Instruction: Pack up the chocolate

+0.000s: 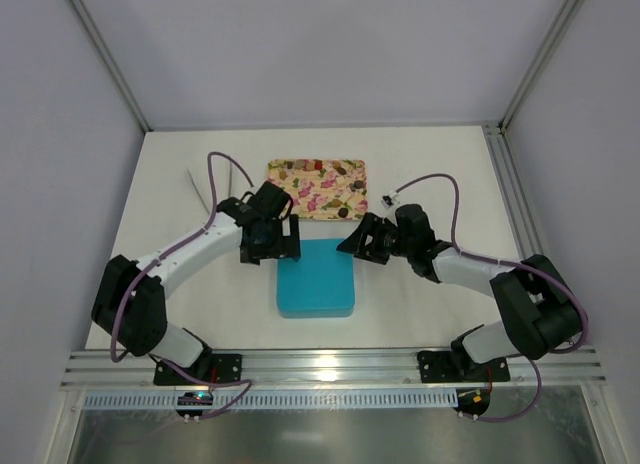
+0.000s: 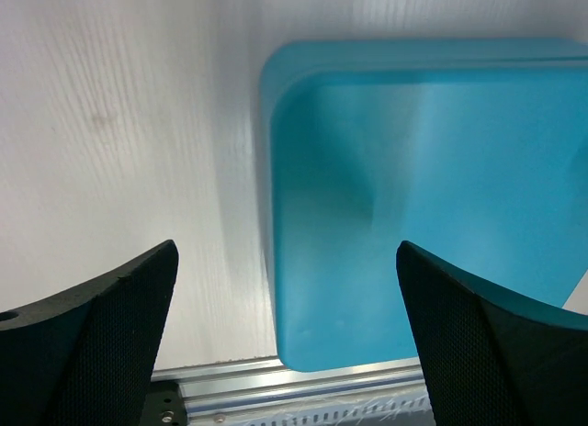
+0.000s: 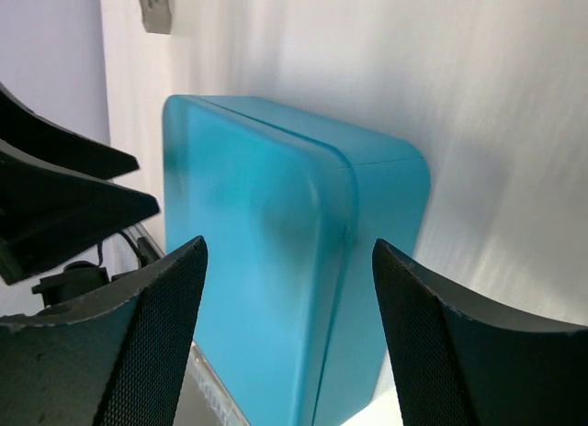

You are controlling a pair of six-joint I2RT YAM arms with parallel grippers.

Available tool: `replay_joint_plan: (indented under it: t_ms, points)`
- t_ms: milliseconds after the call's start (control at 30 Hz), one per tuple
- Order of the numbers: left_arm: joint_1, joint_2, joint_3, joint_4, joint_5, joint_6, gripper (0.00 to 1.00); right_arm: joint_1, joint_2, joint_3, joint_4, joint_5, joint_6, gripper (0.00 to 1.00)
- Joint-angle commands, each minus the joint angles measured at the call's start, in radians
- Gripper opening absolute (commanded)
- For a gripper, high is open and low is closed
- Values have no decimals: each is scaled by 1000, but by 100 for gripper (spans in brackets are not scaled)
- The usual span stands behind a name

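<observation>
Workspace: white table [image 1: 180, 174], your two arms reaching in from the near edge.

Chocolate [image 1: 341, 168]: small brown and tan pieces lying on the pink floral rectangular tray [image 1: 352, 210] at far centre. From overhead you can barely separate them from the print, so no count. Neither arm is over the tray.

Rounded turquoise plastic box [image 1: 315, 277]: sits flat at table centre, just on the near side of the tray. Your right wrist camera shows a seam running round it near one face.

Left gripper [image 2: 286, 252]: you have it at the box's far-left corner, pointing down. The two black fingers [image 2: 110, 334] are spread wide with nothing between them; only table and the left part of the box show in the gap.

Right gripper [image 3: 288, 245]: it sits at the box's far-right corner, facing left along it. Fingers [image 3: 459, 343] are parted and pinch nothing. The box shows beyond the gap, clear of both pads.

A thin pale object [image 1: 200, 189] lies at far left of the table; you cannot tell what it is.
</observation>
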Motion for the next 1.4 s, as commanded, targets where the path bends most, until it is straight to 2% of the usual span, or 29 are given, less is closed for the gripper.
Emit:
replay_joint_plan:
  t_ms: [0, 400, 900, 1167, 1367]
  points:
    - [39, 44, 66, -39, -32, 51, 98, -5, 32, 27, -14, 40, -40, 73]
    - [62, 188, 90, 15, -63, 62, 96, -11, 120, 30, -4, 78, -68, 72]
    - [61, 320, -7, 18, -69, 41, 89, -13, 247, 32, -14, 99, -54, 61]
    - [61, 355, -68, 47, -47, 38, 85, -10, 253, 35, -71, 127, -70, 54]
    - [61, 375, -96, 71, -21, 33, 78, 4, 236, 27, -83, 147, -71, 50]
